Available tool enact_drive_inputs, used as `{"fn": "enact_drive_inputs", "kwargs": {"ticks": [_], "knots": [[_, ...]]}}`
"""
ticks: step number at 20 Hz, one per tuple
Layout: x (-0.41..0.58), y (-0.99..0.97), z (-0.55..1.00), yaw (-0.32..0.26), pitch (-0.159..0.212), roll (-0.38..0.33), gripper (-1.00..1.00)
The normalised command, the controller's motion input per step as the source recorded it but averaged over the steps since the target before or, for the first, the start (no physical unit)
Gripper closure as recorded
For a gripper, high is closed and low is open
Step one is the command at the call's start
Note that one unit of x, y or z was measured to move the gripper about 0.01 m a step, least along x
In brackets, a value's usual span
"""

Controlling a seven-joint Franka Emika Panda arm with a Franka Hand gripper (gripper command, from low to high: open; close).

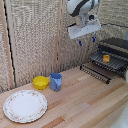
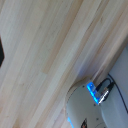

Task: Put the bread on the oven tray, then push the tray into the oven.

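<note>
Status: bread (image 1: pixel 106 58) lies on oven pan (image 1: pixel 111 61), at 3 o'clock; placement done. My clamp (image 1: pixel 86 40) hangs above, jaws apart, empty. Left: I slide pan into oven (image 1: pixel 116 47)

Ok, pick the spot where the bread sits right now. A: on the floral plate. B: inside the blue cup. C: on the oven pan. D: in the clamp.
C: the bread lies on the oven pan at the oven, with the clamp hanging apart above.
</note>
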Motion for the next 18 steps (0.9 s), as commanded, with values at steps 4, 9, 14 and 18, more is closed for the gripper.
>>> {"fn": "enact_drive_inputs", "kwargs": {"ticks": [4,9,14,18], "knots": [[-0.011,-0.03,-0.01,0.317,0.040,-0.185,-1.00],[0.000,-0.07,-0.07,0.312,0.003,-0.202,-1.00],[0.000,-0.08,-0.13,0.294,-0.011,-0.233,-1.00],[0.000,-0.09,-0.13,0.287,-0.018,-0.240,-1.00]]}}
